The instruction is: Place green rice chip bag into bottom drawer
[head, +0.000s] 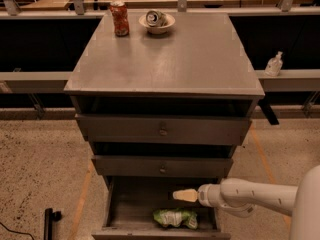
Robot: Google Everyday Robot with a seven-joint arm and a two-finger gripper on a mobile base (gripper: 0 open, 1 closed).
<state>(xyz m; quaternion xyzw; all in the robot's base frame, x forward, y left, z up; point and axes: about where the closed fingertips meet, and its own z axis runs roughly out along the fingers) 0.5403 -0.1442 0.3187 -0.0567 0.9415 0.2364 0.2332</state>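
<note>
The robot's tan-tipped gripper (184,195) reaches in from the right on the end of a thick white arm (255,196). It hangs over the middle of the open bottom drawer (134,204) and points left. Whether it is spread or closed cannot be told from this angle. It has hold of nothing: the bag lies below it, nearer the drawer's front, with a clear gap between them.

The largest thing in view is a grey wooden cabinet with a broad flat top (165,59), standing on a speckled stone-like floor (40,174). It carries three drawers. The shallow top drawer (200,130) and the shallow middle drawer (200,166) each have a small round knob and sit slightly pulled out. The bottom drawer, the deepest, is pulled far out and shows a plain grey box interior.

The crinkled, shiny green and white rice chip bag (175,217) lies flat on that drawer's floor. It is close to the front wall and a little right of centre.

At the far edge of the cabinet top stands an upright red drink can (119,18). Just to its right is a pale shallow bowl (166,25) with a crushed silvery can (155,17) lying in it.

On the grey ledge to the cabinet's right stands a small clear pump bottle (273,65).
</note>
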